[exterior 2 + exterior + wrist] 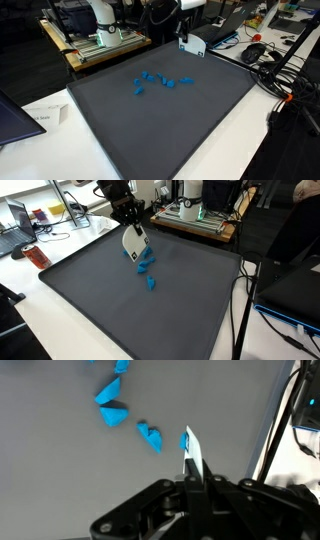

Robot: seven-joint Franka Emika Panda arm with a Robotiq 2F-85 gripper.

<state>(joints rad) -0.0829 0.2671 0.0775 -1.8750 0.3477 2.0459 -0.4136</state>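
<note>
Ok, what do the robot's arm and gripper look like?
The gripper has a black, angular body and black fingers. In an exterior view the arm just above it looks black. No markings are legible.

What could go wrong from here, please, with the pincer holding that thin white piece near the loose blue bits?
1. The shut pincer grips the white piece by one end only, so it may twist or slip if pressed on the mat.
2. The blue bits lie loose and apart; a push might scatter them further.
3. Cables lie close beside the mat; a wide swing could snag them.
</note>
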